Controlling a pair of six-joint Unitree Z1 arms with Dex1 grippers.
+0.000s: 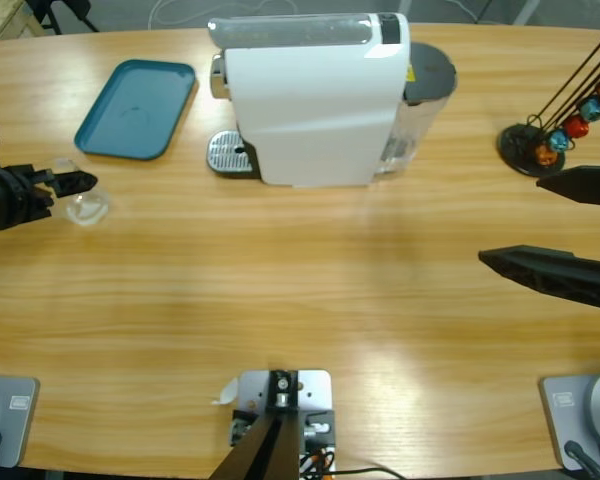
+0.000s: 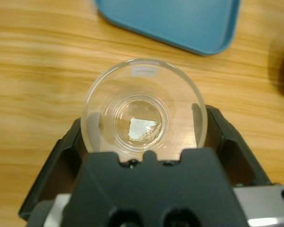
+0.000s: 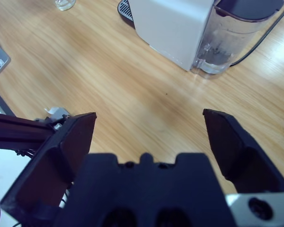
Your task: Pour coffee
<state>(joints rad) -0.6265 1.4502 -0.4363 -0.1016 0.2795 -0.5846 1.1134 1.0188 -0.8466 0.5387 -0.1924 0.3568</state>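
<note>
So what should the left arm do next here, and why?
Probably close the left gripper on the glass and carry it toward the machine's drip tray. The glass sits between the open fingers, looks empty, and stands well left of the coffee machine. The right gripper is open and idle.

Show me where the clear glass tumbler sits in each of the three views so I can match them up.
High view: glass tumbler at the far left, at the left gripper, below the blue tray.
Left wrist view: tumbler at centre, between the jaws.
Right wrist view: only its base, at the top edge.
Shared landmark: the wooden table; the tray links the high and left wrist views.
</note>
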